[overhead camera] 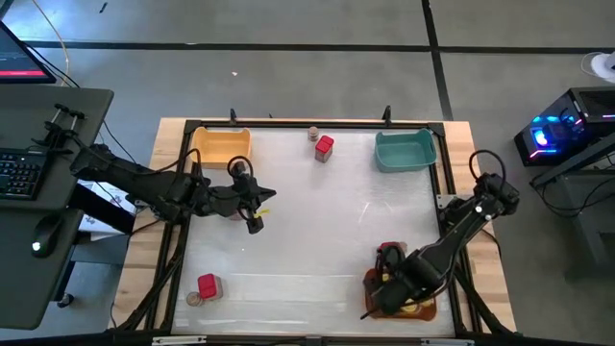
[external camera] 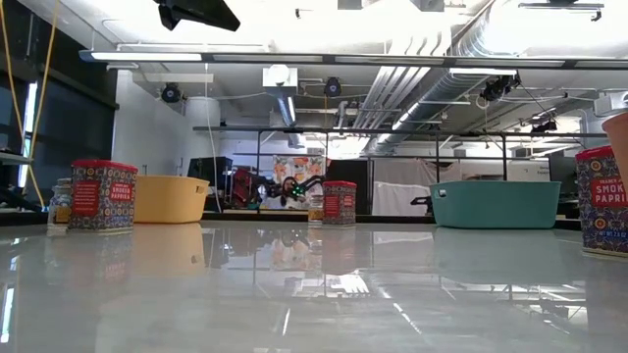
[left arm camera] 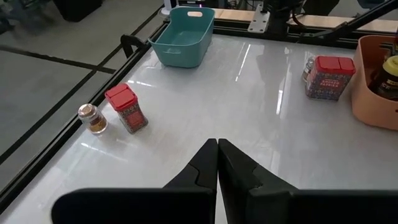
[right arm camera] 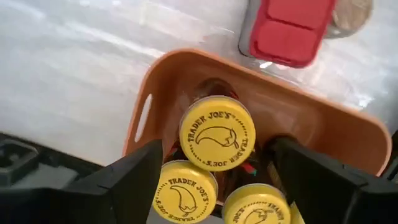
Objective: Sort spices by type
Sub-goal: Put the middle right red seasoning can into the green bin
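Observation:
My right gripper [overhead camera: 389, 288] hangs open over the orange bin [right arm camera: 168, 81] at the table's near right. Its fingers stand on either side of a yellow-lidded jar [right arm camera: 217, 132] without touching it. Three more yellow-lidded jars [right arm camera: 185, 193] stand in the bin beside it. A red tin [right arm camera: 292, 28] stands on the table just outside the bin's far wall. My left gripper [left arm camera: 217, 149] is shut and empty near the yellow bin [overhead camera: 221, 146]. A red tin [overhead camera: 324, 147] and a small brown jar [overhead camera: 313, 133] stand at the far edge. Another red tin [overhead camera: 208, 285] stands at the near left with a small jar [overhead camera: 195, 298].
A teal bin [overhead camera: 405, 149] stands at the far right corner and the yellow bin at the far left corner. The black frame rail [overhead camera: 288, 123] runs around the table. The white middle of the table [overhead camera: 317, 221] has free room.

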Controlling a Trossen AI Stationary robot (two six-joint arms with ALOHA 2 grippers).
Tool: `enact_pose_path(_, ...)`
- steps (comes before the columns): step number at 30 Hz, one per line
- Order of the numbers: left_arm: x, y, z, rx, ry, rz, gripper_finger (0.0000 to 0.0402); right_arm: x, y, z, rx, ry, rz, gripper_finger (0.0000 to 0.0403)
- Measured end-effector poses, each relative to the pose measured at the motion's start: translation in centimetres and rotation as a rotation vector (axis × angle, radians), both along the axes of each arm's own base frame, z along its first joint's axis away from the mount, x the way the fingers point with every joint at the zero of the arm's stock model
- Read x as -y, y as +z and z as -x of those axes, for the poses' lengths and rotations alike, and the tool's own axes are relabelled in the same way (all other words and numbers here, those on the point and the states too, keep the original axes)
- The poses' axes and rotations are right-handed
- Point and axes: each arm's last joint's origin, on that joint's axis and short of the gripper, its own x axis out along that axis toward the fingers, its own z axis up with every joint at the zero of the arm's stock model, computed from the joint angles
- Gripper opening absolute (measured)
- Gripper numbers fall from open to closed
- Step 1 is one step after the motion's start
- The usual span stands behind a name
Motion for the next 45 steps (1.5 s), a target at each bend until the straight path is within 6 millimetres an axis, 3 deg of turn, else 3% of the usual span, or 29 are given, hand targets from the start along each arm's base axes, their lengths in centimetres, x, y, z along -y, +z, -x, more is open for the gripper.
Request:
enact_pose_path(8, 0.1, 0.2, 0.0, 0.002, -0.015, 0.013, 0.0000, 0.6, 0.0, -0.4, -0.039, 0.099, -0.024, 0.0312)
enact_pose_path(15, 0.3, 3.9, -0.2, 0.084, -0.104, 0.025, 0.0000, 2.9, 0.7, -1.6, -0.044, 0.192, -0.019, 0.0312)
enact_pose_path(21, 0.3, 6.3, 0.0, 0.128, -0.135, -0.017, 0.0000, 6.1, 2.8, -3.3, 0.038, 0.232, 0.176, 0.0312)
enact_pose_path(26, 1.0, 6.0, 0.7, 0.073, -0.137, 0.041, 0.0000, 9.1, 2.5, -4.4, -0.004, 0.257, 0.227, 0.0312)
enact_pose_path(31, 2.4, 5.3, 1.9, 0.001, -0.191, 0.133, 0.0000, 11.0, 1.6, -5.3, -0.050, 0.373, 0.144, 0.0312)
enact_pose_path(35, 3.5, 5.4, 2.8, 0.034, -0.214, 0.129, 0.0000, 11.4, 1.1, -4.1, -0.188, 0.415, 0.140, 0.0312)
enact_pose_path(39, 3.8, 5.0, 3.0, 0.053, -0.190, 0.128, 0.0000, 10.2, 0.8, -1.6, -0.237, 0.456, 0.125, 0.0312)
enact_pose_path(45, 3.8, 4.3, 2.4, 0.039, -0.167, 0.178, 0.0000, 9.3, 0.6, 4.0, -0.215, 0.216, 0.093, 0.0312)
